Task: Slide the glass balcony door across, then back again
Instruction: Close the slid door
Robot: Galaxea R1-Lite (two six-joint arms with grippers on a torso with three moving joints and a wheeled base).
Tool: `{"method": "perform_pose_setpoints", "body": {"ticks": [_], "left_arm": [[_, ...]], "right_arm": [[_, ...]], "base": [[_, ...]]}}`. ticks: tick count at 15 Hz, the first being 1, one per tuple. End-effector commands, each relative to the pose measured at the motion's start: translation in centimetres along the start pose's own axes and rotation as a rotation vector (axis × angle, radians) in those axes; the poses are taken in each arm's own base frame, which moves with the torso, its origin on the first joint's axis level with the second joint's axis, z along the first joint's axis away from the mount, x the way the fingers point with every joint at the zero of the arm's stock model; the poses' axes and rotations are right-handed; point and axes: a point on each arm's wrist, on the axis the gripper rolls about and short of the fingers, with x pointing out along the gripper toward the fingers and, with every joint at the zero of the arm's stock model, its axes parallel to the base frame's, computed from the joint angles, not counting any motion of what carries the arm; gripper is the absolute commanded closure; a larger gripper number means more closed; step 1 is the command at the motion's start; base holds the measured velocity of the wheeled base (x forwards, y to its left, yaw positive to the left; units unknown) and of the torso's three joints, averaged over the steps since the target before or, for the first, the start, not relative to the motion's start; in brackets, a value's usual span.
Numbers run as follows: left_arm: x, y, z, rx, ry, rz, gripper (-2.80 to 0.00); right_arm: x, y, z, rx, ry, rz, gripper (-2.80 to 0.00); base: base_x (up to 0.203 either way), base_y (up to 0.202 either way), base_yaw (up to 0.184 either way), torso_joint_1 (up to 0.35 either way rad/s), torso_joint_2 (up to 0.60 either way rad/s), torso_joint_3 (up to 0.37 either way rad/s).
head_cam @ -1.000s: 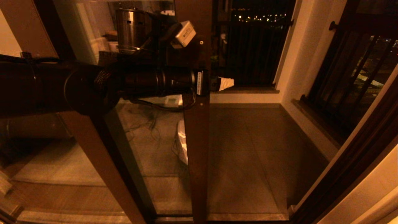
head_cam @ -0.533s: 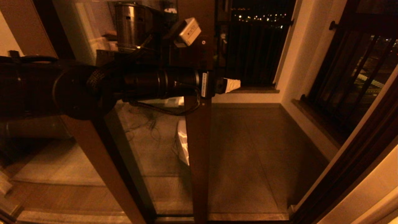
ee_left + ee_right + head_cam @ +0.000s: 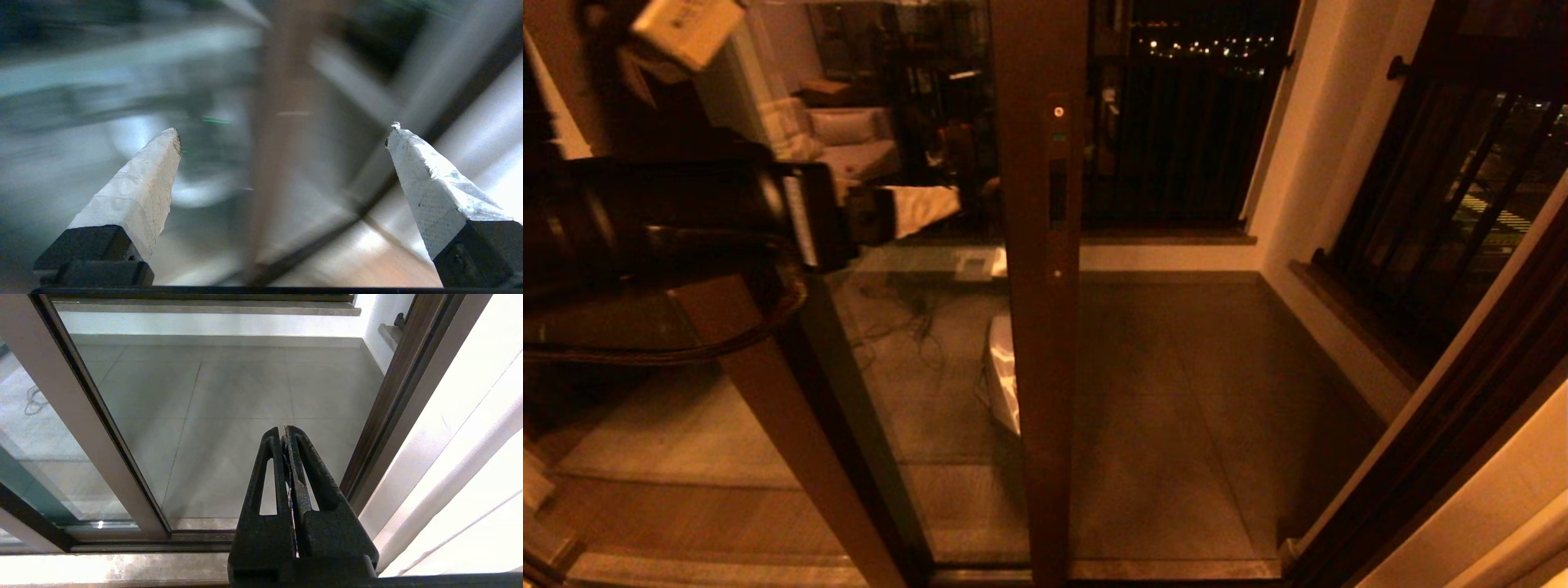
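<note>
At left of frame my left gripper (image 3: pixel 923 208), jaws spread wide and empty, hangs clear of the brown-framed glass balcony door (image 3: pixel 1037 327), leaving it free

It was a home at night, at the threshold of an apartment balcony. A tall brown-framed glass balcony door (image 3: pixel 1039 269) opened onto a tiled balcony floor (image 3: pixel 1176 392) enclosed by a black barred railing (image 3: pixel 1184 139), with city lights beyond. A sofa (image 3: pixel 845 135) was reflected in the glass.
</note>
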Motion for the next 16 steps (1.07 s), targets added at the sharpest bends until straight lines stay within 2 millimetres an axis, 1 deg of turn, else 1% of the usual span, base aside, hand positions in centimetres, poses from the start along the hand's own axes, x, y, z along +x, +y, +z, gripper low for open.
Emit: {"method": "perform_pose_setpoints", "body": {"ticks": [1, 3, 4, 6, 7, 8, 9, 11, 13, 14, 16], "left_arm": [[-8.5, 1.1, 1.2, 0.014, -0.156, 0.221, -2.80], [-13.8, 1.3, 0.5, 0.025, -0.211, 0.398, -2.80], [-16.1, 1.0, -0.1, 0.029, -0.228, 0.461, 0.00], [-20.5, -0.2, -2.2, 0.036, -0.251, 0.586, 0.00], [-22.1, -0.9, -3.6, 0.039, -0.256, 0.639, 0.00], [-23.1, -1.4, -5.0, 0.041, -0.253, 0.682, 0.00], [-23.8, -1.8, -6.6, 0.041, -0.240, 0.718, 0.00], [-24.1, -2.1, -9.7, 0.038, -0.203, 0.754, 0.00], [-23.6, -1.8, -13.1, 0.022, -0.130, 0.758, 0.00], [-23.2, -1.5, -15.1, 0.011, -0.079, 0.757, 0.00], [-22.6, -1.1, -19.8, -0.006, 0.011, 0.732, 0.00]], "right_arm": [[0.0, 0.0, 0.0, -0.001, 0.001, 0.000, 0.00], [0.0, 0.0, 0.0, -0.001, 0.001, 0.000, 0.00], [0.0, 0.0, 0.0, -0.001, 0.001, 0.000, 0.00], [0.0, 0.0, 0.0, -0.001, 0.001, 0.000, 0.00], [0.0, 0.0, 0.0, -0.001, 0.001, 0.000, 0.00], [0.0, 0.0, 0.0, -0.001, 0.001, 0.000, 0.00], [0.0, 0.0, 0.0, -0.001, 0.001, 0.000, 0.00], [0.0, 0.0, 0.0, -0.001, 0.001, 0.000, 0.00], [0.0, 0.0, 0.0, -0.001, 0.001, 0.000, 0.00], [0.0, 0.0, 0.0, -0.001, 0.001, 0.000, 0.00], [0.0, 0.0, 0.0, -0.001, 0.001, 0.000, 0.00]], "base": [[0.000, 0.000, 0.000, 0.000, 0.00, 0.000], [0.000, 0.000, 0.000, 0.000, 0.00, 0.000], [0.000, 0.000, 0.000, 0.000, 0.00, 0.000], [0.000, 0.000, 0.000, 0.000, 0.00, 0.000], [0.000, 0.000, 0.000, 0.000, 0.00, 0.000], [0.000, 0.000, 0.000, 0.000, 0.00, 0.000], [0.000, 0.000, 0.000, 0.000, 0.00, 0.000], [0.000, 0.000, 0.000, 0.000, 0.00, 0.000], [0.000, 0.000, 0.000, 0.000, 0.00, 0.000], [0.000, 0.000, 0.000, 0.000, 0.00, 0.000], [0.000, 0.000, 0.000, 0.000, 0.00, 0.000]]}}
